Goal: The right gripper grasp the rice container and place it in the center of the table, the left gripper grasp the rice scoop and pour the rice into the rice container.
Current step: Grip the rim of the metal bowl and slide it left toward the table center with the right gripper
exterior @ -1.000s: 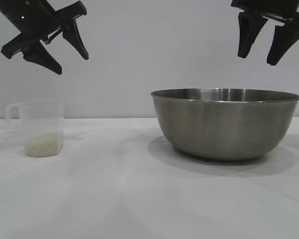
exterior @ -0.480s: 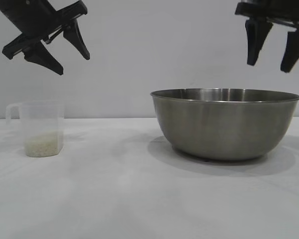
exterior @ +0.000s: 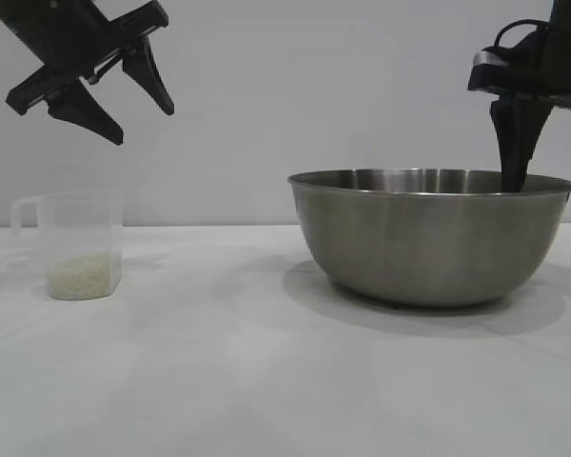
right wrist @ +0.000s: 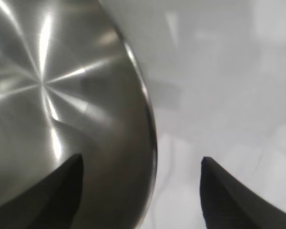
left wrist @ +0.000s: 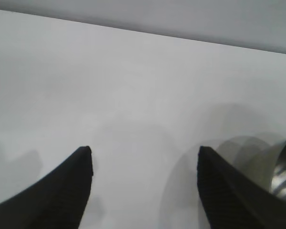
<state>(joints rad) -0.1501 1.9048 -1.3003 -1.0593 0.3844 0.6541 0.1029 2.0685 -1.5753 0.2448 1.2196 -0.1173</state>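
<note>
Steel rice container (exterior: 428, 238): right of centre, unmoved.
Right gripper (exterior: 552, 186): spread, empty, straddling rim (grasp setup).
Left gripper (exterior: 119, 105): spread, empty, above rice scoop (exterior: 76, 246).

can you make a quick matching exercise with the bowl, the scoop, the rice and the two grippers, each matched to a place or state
Things:
1. rice container
2. rice scoop
3. rice
4. right gripper
5. left gripper

Places or states:
A. open, high above the clear cup
B. a shallow layer at the bottom of the cup
C. open, fingers straddling the bowl's rim
D. upright on the table at the left
E. empty, on the table at the right

Pairs: 1-E, 2-D, 3-B, 4-C, 5-A
</note>
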